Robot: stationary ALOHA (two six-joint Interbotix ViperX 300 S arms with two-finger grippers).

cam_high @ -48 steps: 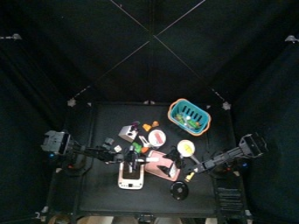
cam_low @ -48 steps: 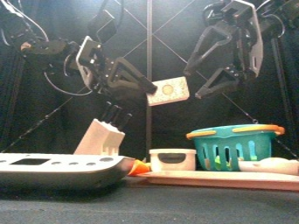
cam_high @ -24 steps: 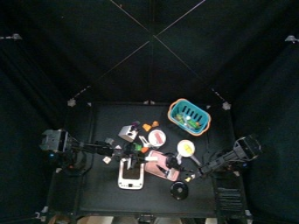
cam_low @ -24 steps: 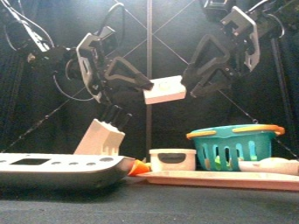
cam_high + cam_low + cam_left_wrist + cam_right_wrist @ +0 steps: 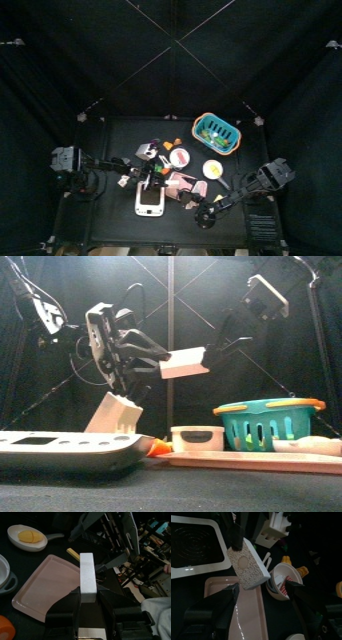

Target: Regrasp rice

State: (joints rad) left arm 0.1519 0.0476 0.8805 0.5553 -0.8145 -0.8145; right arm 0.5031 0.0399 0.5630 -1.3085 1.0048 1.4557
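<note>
The rice (image 5: 185, 363) is a white rectangular block held in the air above the table's left half. My left gripper (image 5: 160, 357) is shut on one end of it, and in the left wrist view the rice (image 5: 87, 576) stands upright between the jaws of this gripper (image 5: 89, 601). My right gripper (image 5: 264, 587) is open wide, a short way back from the rice (image 5: 249, 566) and not touching it. In the front view the right arm (image 5: 265, 296) hangs high at the right.
A white toy stove lies at the front left. A pink tray (image 5: 254, 457) lies beside a small white bowl (image 5: 198, 438), with a teal basket (image 5: 271, 421) at the right. A white plug-like block (image 5: 115, 412) stands behind the stove.
The right arm has turned its gripper near the rice, with its jaws still wide. The left gripper has kept the rice and turned it edge-on.
</note>
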